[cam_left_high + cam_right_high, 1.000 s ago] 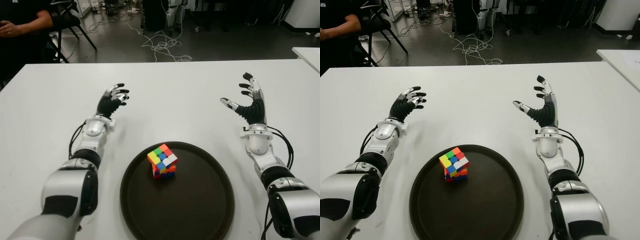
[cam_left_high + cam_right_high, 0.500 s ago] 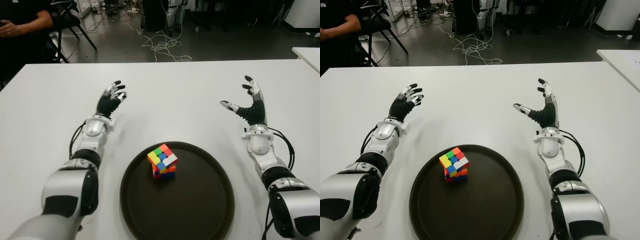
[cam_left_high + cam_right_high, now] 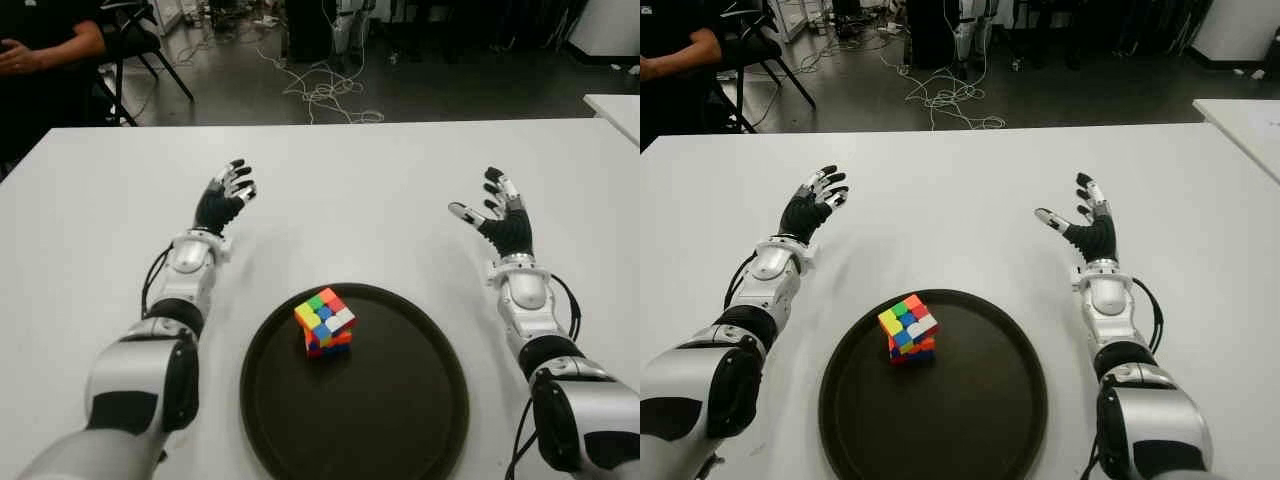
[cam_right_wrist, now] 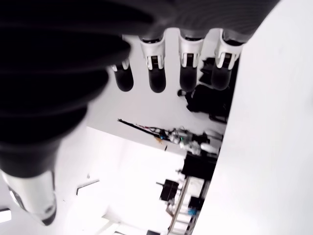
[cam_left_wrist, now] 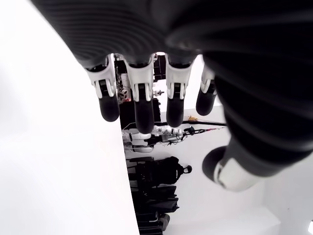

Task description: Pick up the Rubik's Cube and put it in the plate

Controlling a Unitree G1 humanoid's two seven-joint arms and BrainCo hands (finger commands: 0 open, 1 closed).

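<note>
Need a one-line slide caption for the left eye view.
Rubik's Cube sits in the plate; left hand and right hand open, empty.

arms: silver-white shells, black joints | wrist cables: black | fingers [image 3: 236, 176]: black, silver-white segments

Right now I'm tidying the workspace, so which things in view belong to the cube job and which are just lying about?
Belongs to the job:
Rubik's Cube, sitting in the plate
plate
left hand, empty
right hand, empty

Just lying about:
cables on the floor beyond the table
chair beside a seated person
</note>
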